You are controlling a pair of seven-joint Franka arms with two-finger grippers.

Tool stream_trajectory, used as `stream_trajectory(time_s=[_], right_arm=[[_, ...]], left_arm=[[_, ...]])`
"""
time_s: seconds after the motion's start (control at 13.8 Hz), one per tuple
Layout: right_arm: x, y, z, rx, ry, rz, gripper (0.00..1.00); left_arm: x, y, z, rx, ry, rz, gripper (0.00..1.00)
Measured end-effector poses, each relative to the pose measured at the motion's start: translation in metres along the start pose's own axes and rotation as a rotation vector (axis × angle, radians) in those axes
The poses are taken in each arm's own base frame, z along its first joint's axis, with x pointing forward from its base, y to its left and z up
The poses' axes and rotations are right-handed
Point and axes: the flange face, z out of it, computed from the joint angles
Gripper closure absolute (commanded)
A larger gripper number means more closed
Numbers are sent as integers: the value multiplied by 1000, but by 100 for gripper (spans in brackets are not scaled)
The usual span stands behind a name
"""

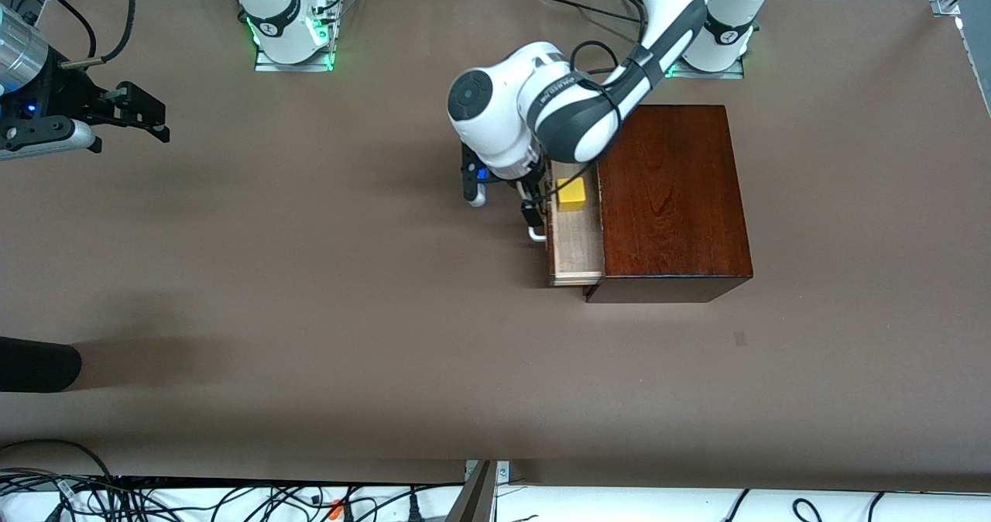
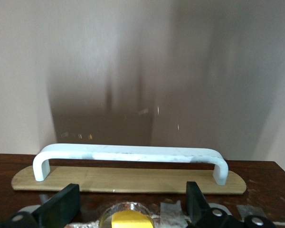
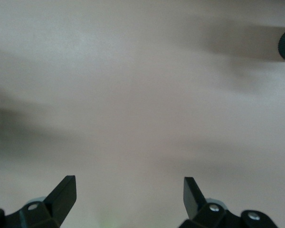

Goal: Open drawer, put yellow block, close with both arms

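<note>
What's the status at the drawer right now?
Left tool open at drawer handle. Right tool open, waiting. Yellow block in open drawer. Nothing blocking.

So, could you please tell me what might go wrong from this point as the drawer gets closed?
1. The left hand sits at the white handle with its fingers apart, not gripping; a push could slip off the bar.
2. The yellow block lies in the drawer close to the dark box; a hard shove could jolt it.
3. The right hand waits open over bare table toward the right arm's end, so nothing steadies the box, which may slide.
</note>
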Motion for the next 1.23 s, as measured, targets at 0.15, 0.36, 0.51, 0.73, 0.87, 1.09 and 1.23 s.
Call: stream_trajectory(time_s=[0.15, 0.36, 0.51, 0.73, 0.87, 1.09, 1.23], right_arm=[[0, 0, 0, 0, 0, 0, 0], [0, 0, 0, 0, 0, 0, 0], [0, 0, 0, 0, 0, 0, 0], [0, 0, 0, 0, 0, 0, 0], [0, -2, 0, 0, 0, -3, 0], [0, -3, 0, 0, 0, -4, 0], [0, -3, 0, 0, 1, -4, 0]], left_arm=[[-13, -9, 8, -22, -41, -6, 0], [-29, -24, 15, -39, -65, -14, 0], [-44, -37, 20, -59, -79, -29, 0], [-54, -45, 24, -74, -85, -35, 0], [-53, -45, 24, -72, -82, -36, 0], [-45, -43, 6, -38, -30, -102, 0], [-26, -24, -25, -4, 29, -222, 0]])
